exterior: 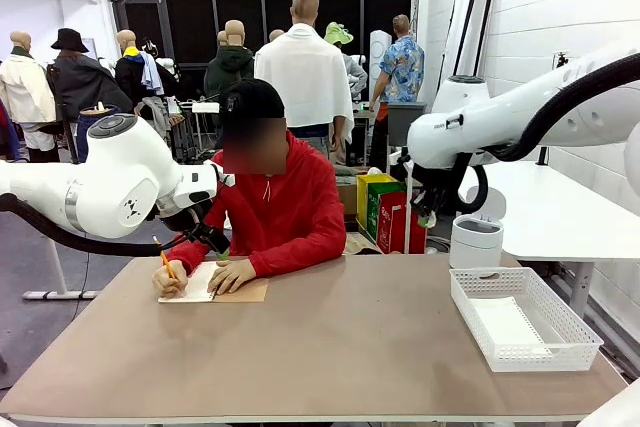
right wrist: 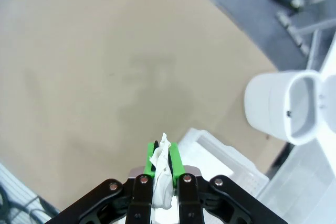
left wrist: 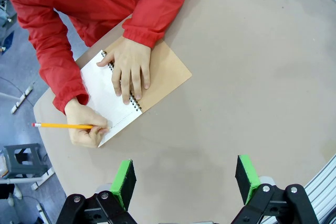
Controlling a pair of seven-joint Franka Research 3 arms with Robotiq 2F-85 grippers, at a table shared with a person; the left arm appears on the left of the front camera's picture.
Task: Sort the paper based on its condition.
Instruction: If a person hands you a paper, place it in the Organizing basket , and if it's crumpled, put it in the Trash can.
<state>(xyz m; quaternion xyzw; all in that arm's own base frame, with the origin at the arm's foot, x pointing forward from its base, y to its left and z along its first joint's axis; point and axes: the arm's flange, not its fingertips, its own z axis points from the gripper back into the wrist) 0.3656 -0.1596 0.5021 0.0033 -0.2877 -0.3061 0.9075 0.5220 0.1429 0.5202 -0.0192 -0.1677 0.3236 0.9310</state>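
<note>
Sitting nearest, basket (exterior: 555, 357): white mesh, at the near right corner of the desk (exterior: 350, 347), its long side running toward the far edge.
Basket contents: what looks like one flat white sheet (exterior: 508, 325) on the basket floor. Too soft to tell whether more lie under it.
Right gripper (right wrist: 164, 163): jaws drawn almost together, green pads pinching a crumpled paper (right wrist: 160, 177). The white wad pokes up just past the pads and runs down between the fingers. The gripper is held in the air over the right side of the desk. In the right wrist view a corner of the basket lies just below it, with bare desk top beyond.
Left gripper (left wrist: 185, 180): jaws spread wide, nothing between the pads. It is raised over the left side of the desk, pointing down at bare top near the notebook without touching it.
Notebook (left wrist: 165, 72): spiral-bound, brown cardboard cover showing on one side and a white page facing up on the other. It lies at the far edge of the desk, toward the far left corner.
Flat hand (left wrist: 128, 66): palm down across the spiral, fingers spread on the page.
Pencil hand (left wrist: 86, 127): closed round a yellow pencil (left wrist: 63, 126), tip on the page at its outer corner.
Person (exterior: 285, 212): red hooded top, seated at the far edge left of centre, bent over the notebook.
Bin (exterior: 477, 237): small, white, lid tipped up, standing on the desk at its far right corner.
</note>
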